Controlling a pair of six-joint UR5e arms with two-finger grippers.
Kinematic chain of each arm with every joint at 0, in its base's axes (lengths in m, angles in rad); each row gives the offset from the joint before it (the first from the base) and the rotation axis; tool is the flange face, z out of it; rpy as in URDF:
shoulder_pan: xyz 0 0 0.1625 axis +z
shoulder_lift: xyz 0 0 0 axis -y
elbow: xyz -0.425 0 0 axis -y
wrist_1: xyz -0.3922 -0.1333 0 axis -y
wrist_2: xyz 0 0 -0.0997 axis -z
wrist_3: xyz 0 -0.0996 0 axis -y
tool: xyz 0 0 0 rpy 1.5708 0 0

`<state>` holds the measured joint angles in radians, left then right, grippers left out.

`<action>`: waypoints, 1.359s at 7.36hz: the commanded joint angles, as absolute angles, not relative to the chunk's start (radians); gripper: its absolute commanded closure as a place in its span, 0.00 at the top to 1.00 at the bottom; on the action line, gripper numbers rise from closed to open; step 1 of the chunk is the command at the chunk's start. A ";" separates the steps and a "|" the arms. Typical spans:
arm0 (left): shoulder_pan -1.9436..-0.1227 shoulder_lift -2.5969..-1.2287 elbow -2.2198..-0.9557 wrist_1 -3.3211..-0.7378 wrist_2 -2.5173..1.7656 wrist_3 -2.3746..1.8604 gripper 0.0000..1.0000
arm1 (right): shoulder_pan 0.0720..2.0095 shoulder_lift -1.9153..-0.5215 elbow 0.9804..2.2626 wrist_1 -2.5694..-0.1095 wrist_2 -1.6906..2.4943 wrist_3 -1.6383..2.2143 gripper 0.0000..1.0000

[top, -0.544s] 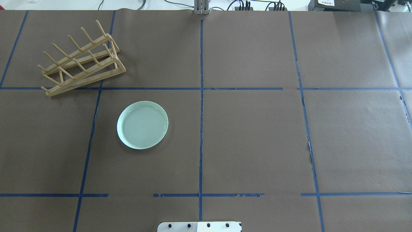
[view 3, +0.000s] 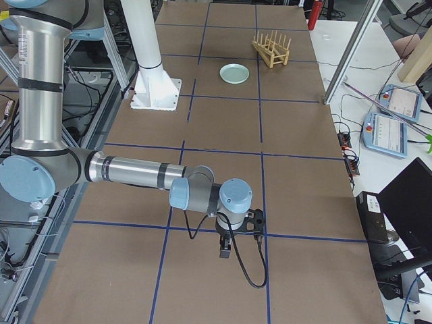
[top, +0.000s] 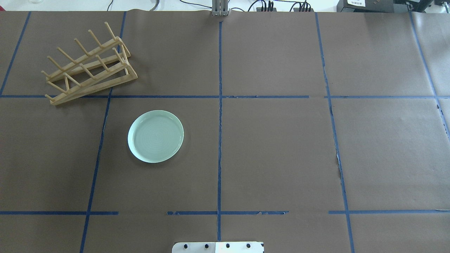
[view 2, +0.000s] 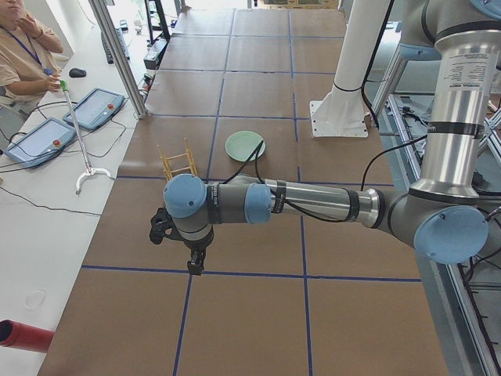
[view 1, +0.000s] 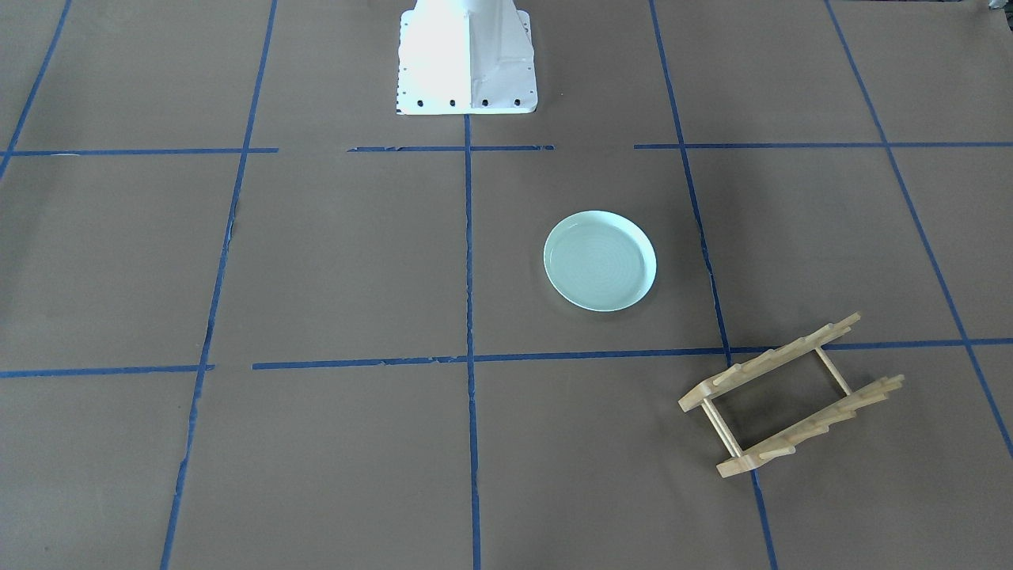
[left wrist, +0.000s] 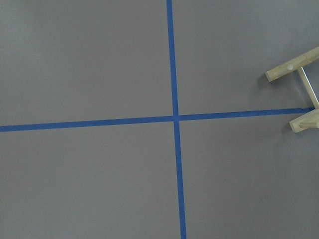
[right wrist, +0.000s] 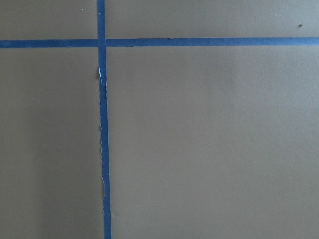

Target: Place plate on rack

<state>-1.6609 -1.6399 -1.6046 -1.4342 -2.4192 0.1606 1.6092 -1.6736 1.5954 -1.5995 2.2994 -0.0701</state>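
Observation:
The pale mint-green plate [top: 155,136] lies flat on the brown table, left of centre; it also shows in the front view [view 1: 600,260] and small in both side views [view 2: 245,146] [view 3: 234,73]. The light-wood rack [top: 89,66] stands empty at the far left, beyond the plate and apart from it [view 1: 791,396] [view 2: 178,163]. Its rail ends show at the right edge of the left wrist view [left wrist: 294,69]. My left gripper [view 2: 194,266] hangs well short of the rack; I cannot tell whether it is open. My right gripper [view 3: 225,251] hangs far from both; I cannot tell its state.
Blue tape lines grid the brown paper. The white robot base [view 1: 467,55] stands at the robot's edge of the table. An operator [view 2: 23,47] and teach pendants [view 2: 94,106] are at a side bench. A red cylinder [view 2: 23,335] lies there too.

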 commanded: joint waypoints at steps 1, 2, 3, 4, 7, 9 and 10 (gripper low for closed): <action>-1.658 -1.621 -1.583 -1.442 -2.421 0.161 1.00 | 1.609 -1.674 1.595 -1.598 2.299 -0.071 1.00; -1.658 -1.621 -1.580 -1.465 -2.416 0.153 1.00 | 1.609 -1.674 1.595 -1.600 2.299 -0.071 1.00; -1.658 -1.617 -1.588 -1.465 -2.415 0.159 1.00 | 1.609 -1.674 1.595 -1.598 2.299 -0.071 1.00; -1.658 -1.617 -1.597 -1.468 -2.421 0.163 1.00 | 1.609 -1.675 1.595 -1.600 2.299 -0.071 1.00; -1.643 -1.620 -1.597 -1.494 -2.425 0.155 1.00 | 1.609 -1.674 1.595 -1.600 2.299 -0.071 1.00; -1.580 -1.621 -1.605 -1.618 -2.562 0.108 1.00 | 1.609 -1.674 1.595 -1.600 2.299 -0.069 1.00; -1.512 -1.626 -1.650 -1.676 -2.588 -0.055 1.00 | 1.609 -1.674 1.595 -1.598 2.299 -0.069 1.00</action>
